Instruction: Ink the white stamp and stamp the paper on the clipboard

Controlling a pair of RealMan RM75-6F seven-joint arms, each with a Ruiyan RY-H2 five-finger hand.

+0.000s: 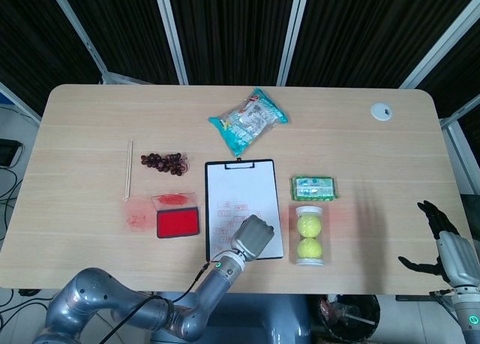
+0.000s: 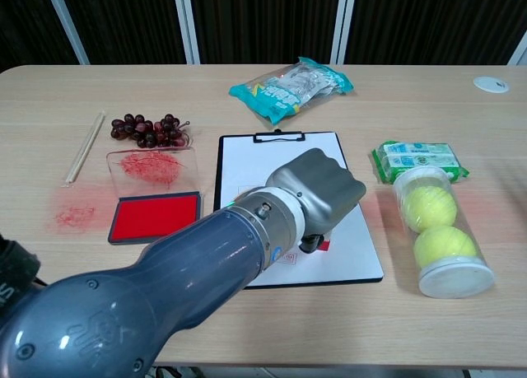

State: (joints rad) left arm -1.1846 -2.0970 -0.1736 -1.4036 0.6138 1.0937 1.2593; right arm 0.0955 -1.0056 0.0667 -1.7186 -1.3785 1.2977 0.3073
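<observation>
Red ink shows in the open ink pad (image 1: 178,223) on the wooden counter (image 1: 90,119), just left of the clipboard (image 1: 241,186). From the head view, the left hand (image 1: 253,236) sits over the near right part of the paper (image 1: 238,180), fingers curled in; the white stamp itself is hidden beneath it, so I cannot confirm the hold from here. Several faint marks show on the sheet to the left of the hand. The clipboard's long axis runs near to far, clip at the far end. At the near right edge the right hand (image 1: 448,246) hovers over the counter with fingers spread, holding nothing.

From the chest view, the left hand (image 2: 317,190) is closed downward, and a small whitish piece with red at its base (image 2: 311,244) pokes out below it onto the paper (image 2: 284,156), probably the stamp, roughly upright. Risk, as I judge it: a tilted press would leave a partial print, and a sideways drag on lifting could smear the ink or shift the clipboard toward the tennis ball tube (image 2: 436,234) on its right.
</observation>
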